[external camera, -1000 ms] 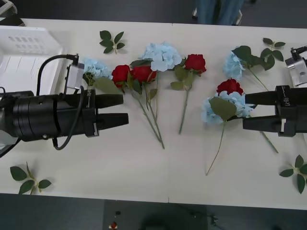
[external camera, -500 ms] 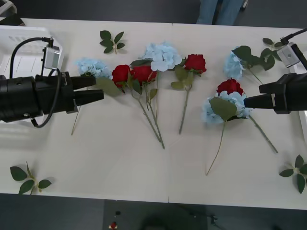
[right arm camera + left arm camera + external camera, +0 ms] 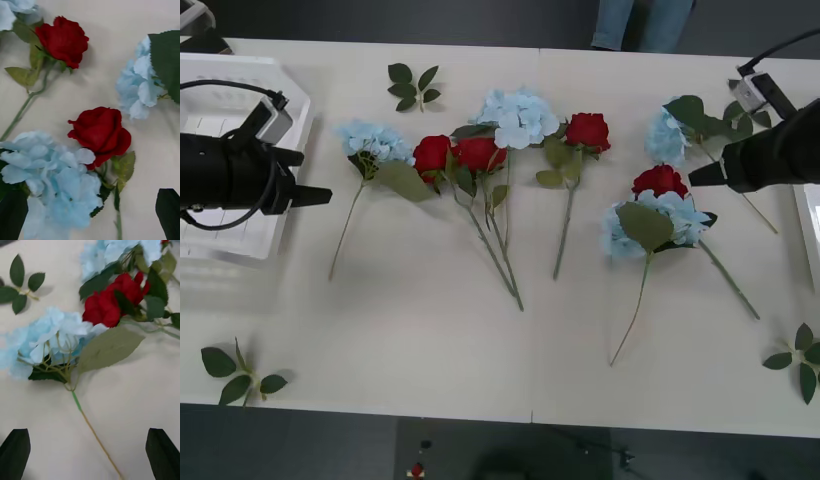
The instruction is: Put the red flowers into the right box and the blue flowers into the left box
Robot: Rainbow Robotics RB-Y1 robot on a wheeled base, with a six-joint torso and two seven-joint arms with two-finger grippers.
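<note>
While every flower lies loose on the bench (image 3: 430, 330), both arms sit out at its sides. The left tool (image 3: 310, 196) hangs over the left box (image 3: 290, 90), its tips aimed at the leftmost blue flower (image 3: 375, 140); in the left wrist view its fingers (image 3: 15, 450) stand spread at the two corners, framing that bloom (image 3: 48, 337) and its stem, which suggests it is lined up for that one. The right tool (image 3: 705, 175) hovers near the right edge, just beside a red flower (image 3: 660, 181) that touches a blue cluster (image 3: 660, 225); its fingers (image 3: 168, 210) are likewise apart, gripping nothing. Three more roses (image 3: 465, 155) lie mid-bench, tangled with another blue head (image 3: 518, 115). A sliver of the right box (image 3: 812, 215) shows at the far right. No flower is boxed yet.
</note>
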